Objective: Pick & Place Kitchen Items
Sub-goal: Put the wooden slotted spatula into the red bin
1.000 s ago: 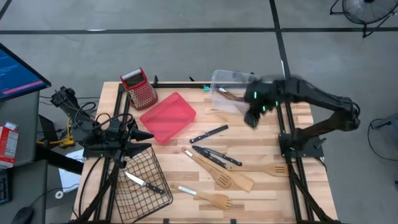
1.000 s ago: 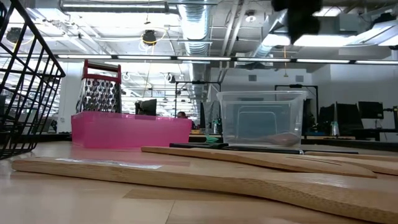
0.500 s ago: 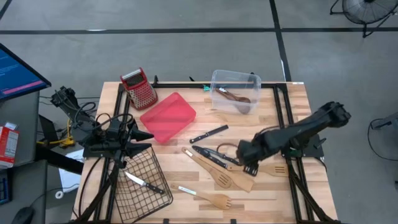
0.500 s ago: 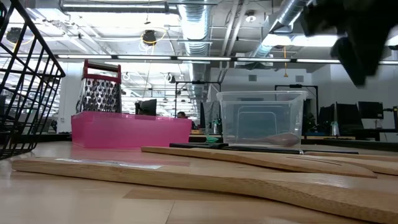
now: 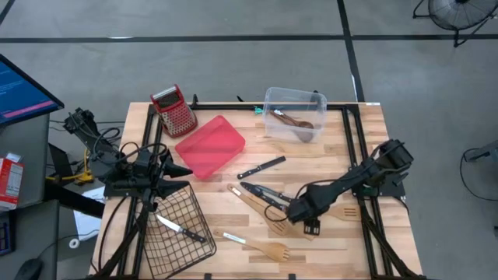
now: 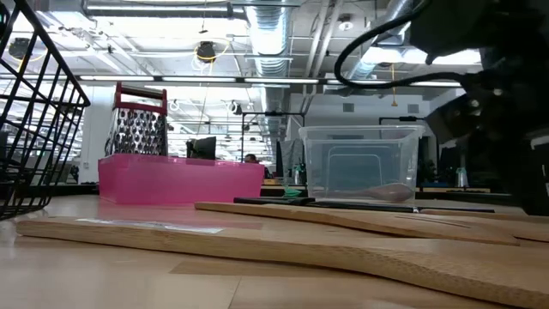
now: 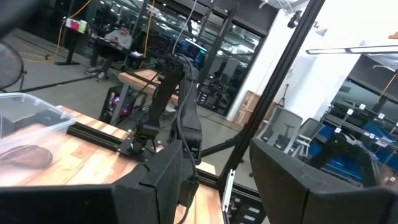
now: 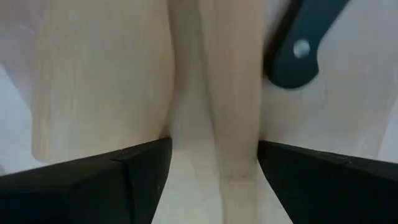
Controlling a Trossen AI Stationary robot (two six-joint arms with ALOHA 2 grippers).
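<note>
1. Fingers (image 8: pixel 93 186) of the right gripper (image 5: pixel 299 211) stand spread, a wooden handle (image 8: pixel 227 106) between them, not clamped.
2. Beside it lies a black knife handle (image 8: pixel 298 50).
3. The wooden utensils (image 5: pixel 276 222) and knives (image 5: pixel 268 194) lie mid-table, near the red tray (image 5: pixel 210 145).
4. The left gripper (image 5: pixel 175 169) waits open over the wire basket (image 5: pixel 175 225), which holds one knife (image 5: pixel 179 229).
</note>
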